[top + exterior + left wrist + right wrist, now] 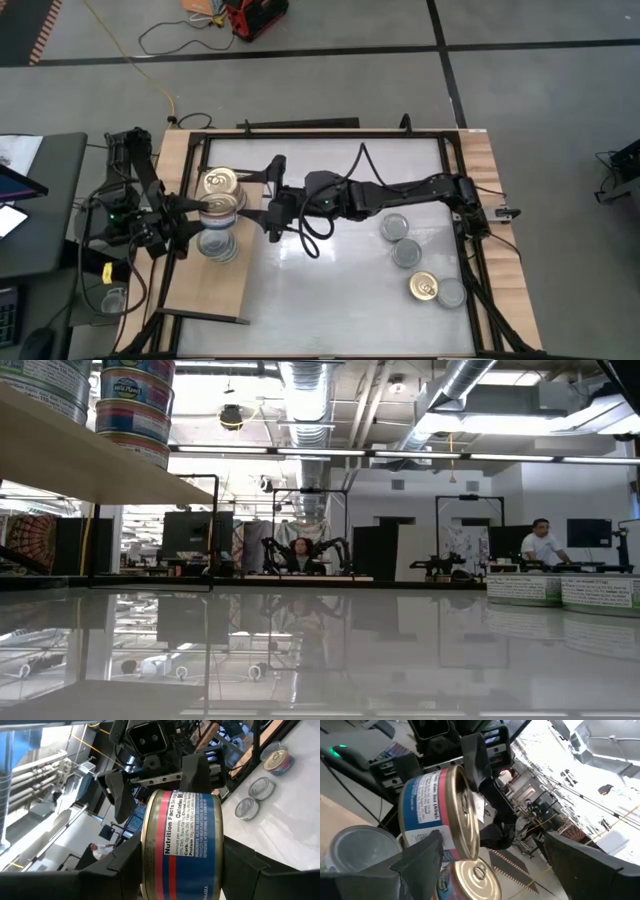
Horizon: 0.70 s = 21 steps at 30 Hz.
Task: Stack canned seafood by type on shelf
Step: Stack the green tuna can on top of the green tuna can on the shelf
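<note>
Left gripper is clamped on a gold-topped tin, one finger on each side of its blue-and-red label, holding it roughly flat rather than on its edge. It sits over the shelf, the light wooden board at the left end of the counter. Right gripper faces it from the opposite side at about the same height, fingers spread wide with the same tin between them; the wrist view shows the tin's gold pull-tab top turned up, and I can't tell if either right finger actually touches the rim. Just behind the held tin, seen from above, is another gold-topped tin on the shelf; just in front of it is a stack of grey-topped tins. The low view shows stacked tins on the board near its edge. Well away from both grippers, out near the right arm's base, four loose tins lie flat on the counter: two grey-topped ones close together, and nearer the front edge a gold-topped one touching or just beside a grey one. People are seated at desks in the room behind.
</note>
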Tool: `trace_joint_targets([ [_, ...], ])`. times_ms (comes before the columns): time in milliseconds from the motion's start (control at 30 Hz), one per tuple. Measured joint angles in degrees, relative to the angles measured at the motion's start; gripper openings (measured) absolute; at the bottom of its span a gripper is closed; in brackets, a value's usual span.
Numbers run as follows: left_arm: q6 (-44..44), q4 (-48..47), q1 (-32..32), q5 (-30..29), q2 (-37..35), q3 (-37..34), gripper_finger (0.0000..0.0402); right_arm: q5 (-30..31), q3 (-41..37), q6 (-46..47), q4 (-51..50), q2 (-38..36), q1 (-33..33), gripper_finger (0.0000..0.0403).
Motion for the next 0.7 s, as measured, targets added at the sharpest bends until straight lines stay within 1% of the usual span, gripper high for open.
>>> trace_joint_targets([
  [100,1.0,0.0,0.0,0.5,0.0,0.0,0.02,0.1,0.0,-0.7,0.0,-0.3,0.9,0.0376],
  [200,1.2,0.0,0.0,1.1,0.0,0.0,0.02,1.2,0.0,-4.8,0.2,-0.5,1.7,0.0376],
  [267,1.4,0.0,0.0,1.2,0.0,0.0,0.02,2.4,0.0,-5.9,0.2,-0.3,2.0,0.0376],
  [400,0.8,0.0,0.0,1.5,0.0,0.0,0.02,4.2,0.0,-4.0,-1.6,0.1,1.9,0.0376],
  [533,-0.5,0.1,0.0,2.4,0.0,0.0,0.02,4.7,0.0,-2.6,-0.5,0.1,2.2,0.0376],
  [700,-1.6,0.1,0.0,2.7,0.0,0.0,0.02,5.7,0.4,1.4,-0.5,0.1,1.9,0.0376],
])
